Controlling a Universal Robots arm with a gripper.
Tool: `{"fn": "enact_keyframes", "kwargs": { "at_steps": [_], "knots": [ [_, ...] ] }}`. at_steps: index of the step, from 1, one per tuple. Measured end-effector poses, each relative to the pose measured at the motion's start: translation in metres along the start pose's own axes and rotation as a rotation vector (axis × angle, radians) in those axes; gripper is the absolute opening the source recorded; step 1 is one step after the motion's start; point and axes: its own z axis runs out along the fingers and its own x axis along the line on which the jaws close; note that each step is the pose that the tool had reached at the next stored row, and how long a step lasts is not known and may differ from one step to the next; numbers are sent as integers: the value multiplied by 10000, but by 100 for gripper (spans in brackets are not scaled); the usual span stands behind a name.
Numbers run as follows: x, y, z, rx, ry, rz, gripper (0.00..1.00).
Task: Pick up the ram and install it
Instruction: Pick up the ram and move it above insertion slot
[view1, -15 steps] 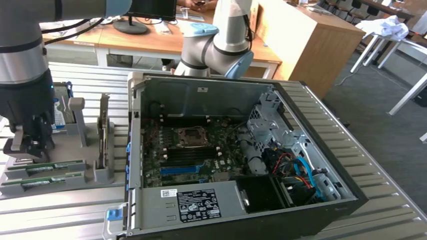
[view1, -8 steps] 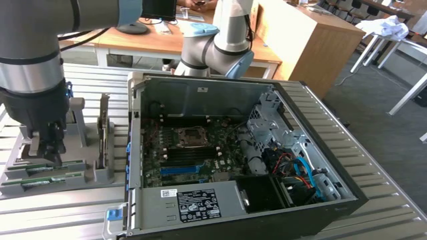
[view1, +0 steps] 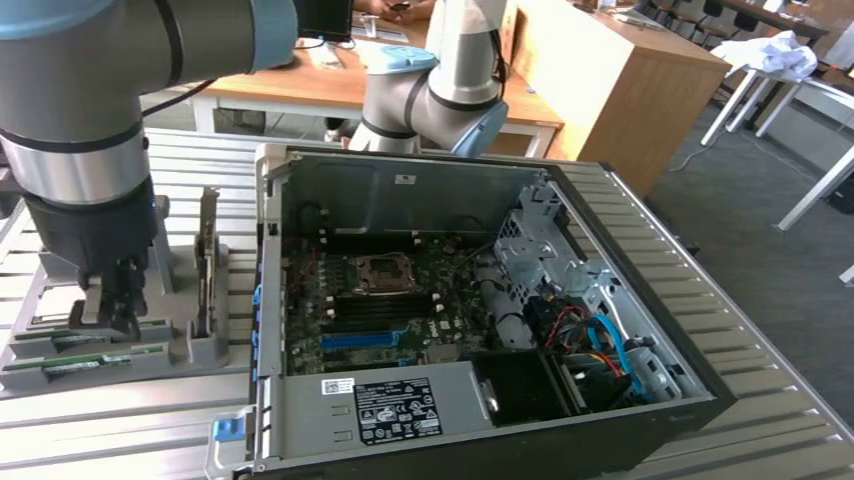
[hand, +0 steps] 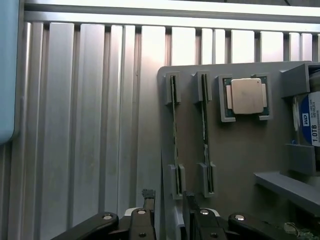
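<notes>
The picking step is in hand, at its approach, and nothing is lifted yet. The robot's black two-fingered tool (hand: 167, 207) is released, its jaws apart and empty. It hangs low over the grey moulded plastic holder tray (view1: 200, 350). That tray lies on the ribbed aluminium worktop (hand: 75, 125), at about nine o'clock from the open computer case (view1: 400, 200) of grey sheet steel in the exterior view.

The task's thing, a long, thin green circuit-board ram stick (hand: 174, 135), stands on edge in the tray, held at each end by a small slotted grey block. In the wrist view it runs in line with the gap between the fingers (hand: 147, 197) and is not yet touched. A second ram stick (hand: 205, 140) of the same kind stands just beside it in its own blocks. Past that sit a square silver processor chip (hand: 247, 96) in a recess and a silver hard drive with a blue-and-white label (hand: 310, 117).

As I judge it, the grasp calls for a straight descent, so that the fingers straddle the board's flat faces without nudging its neighbour. It also wants a light squeeze, since the board is rigid but thin and studded with small parts. The green motherboard (view1: 387, 310) lies flat on the floor of the case. Its slots look narrow, so seating the stick would need exact alignment.
</notes>
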Motion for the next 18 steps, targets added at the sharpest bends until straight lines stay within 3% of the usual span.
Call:
{"fn": "enact_keyframes", "kwargs": {
  "at_steps": [4, 9, 18],
  "knots": [
    [0, 8, 73, 0, 3, 1, 36],
    [-72, 163, 174, 11, 9, -1, 36],
    [-128, 303, 340, 13, 20, -248, 36]
  ]
}}
